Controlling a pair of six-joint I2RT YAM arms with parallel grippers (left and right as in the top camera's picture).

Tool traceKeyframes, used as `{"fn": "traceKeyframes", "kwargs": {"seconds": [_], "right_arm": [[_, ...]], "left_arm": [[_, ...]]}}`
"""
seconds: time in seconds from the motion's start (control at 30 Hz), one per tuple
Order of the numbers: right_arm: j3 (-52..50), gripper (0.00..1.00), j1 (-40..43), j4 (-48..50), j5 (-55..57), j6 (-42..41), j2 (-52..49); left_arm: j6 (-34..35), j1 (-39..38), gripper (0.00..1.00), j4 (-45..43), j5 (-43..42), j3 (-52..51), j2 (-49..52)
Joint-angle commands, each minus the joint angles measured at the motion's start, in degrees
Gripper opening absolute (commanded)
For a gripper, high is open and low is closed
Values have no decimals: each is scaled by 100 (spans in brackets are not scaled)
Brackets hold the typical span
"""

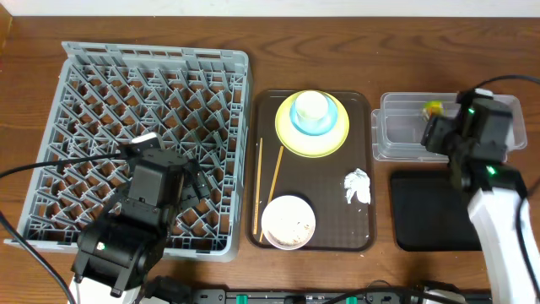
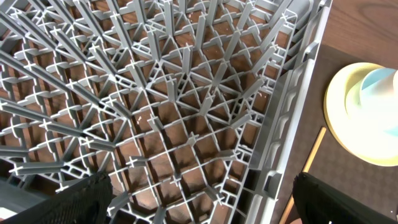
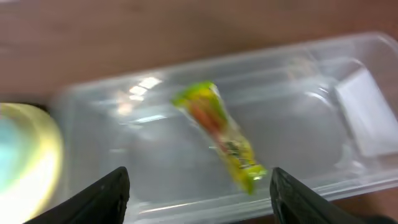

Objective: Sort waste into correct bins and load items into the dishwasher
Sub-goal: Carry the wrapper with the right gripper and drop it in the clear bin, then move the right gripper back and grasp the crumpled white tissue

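The right hand hangs over a clear rectangular plastic tub, its two dark fingers spread apart with nothing gripped between them. Below the gap lies a small green-and-yellow snack wrapper, slanted inside the tub's walls. The wrist view is blurred, so it is not clear whether the wrapper rests flat on the tub floor. Just in front of the tub on the wooden bench sits a shallow black rectangular tray, partly covered by the right arm. To the left of both lies a larger brown serving tray. At its far end is a round yellow plate carrying a light blue bowl, with a small white cup standing in the bowl. A crumpled white tissue lies near the tray's right edge. A white bowl sits at the near end. A pair of thin wooden chopsticks lies along the tray's left side, one straight and one slanted, their near ends beside the white bowl. Left of the tray is a large square grey plastic dish rack with a lattice floor. The left hand hovers above the rack's near right part, fingers wide apart and holding nothing.
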State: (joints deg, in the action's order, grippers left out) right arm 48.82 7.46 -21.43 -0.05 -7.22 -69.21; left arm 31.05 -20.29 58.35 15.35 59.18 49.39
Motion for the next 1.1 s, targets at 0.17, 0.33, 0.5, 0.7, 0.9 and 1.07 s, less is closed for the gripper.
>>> {"fn": "traceKeyframes", "kwargs": {"seconds": [0.17,0.33,0.5,0.7,0.9,1.07], "right_arm": [[83,72,-750,-1757,-1821,-317,1093],[76,71,-1742,-2717,-1469,-192,938],[79,71,-2691,-2868,-466,-197,564],[76,73,-3486,-2820,957,-562,-146],[76,77,-3652,-2385,1182,-603,-990],[76,76,-3679,-2059,1139,-601,-1620]], "left_arm": [[-79,31,94,15,33,90,-2],[-79,31,94,13,33,90,-2],[-79,31,94,15,33,90,-2],[-79,31,94,13,33,90,-2],[-79,31,94,13,33,90,-2],[-79,31,94,15,33,90,-2]]}}
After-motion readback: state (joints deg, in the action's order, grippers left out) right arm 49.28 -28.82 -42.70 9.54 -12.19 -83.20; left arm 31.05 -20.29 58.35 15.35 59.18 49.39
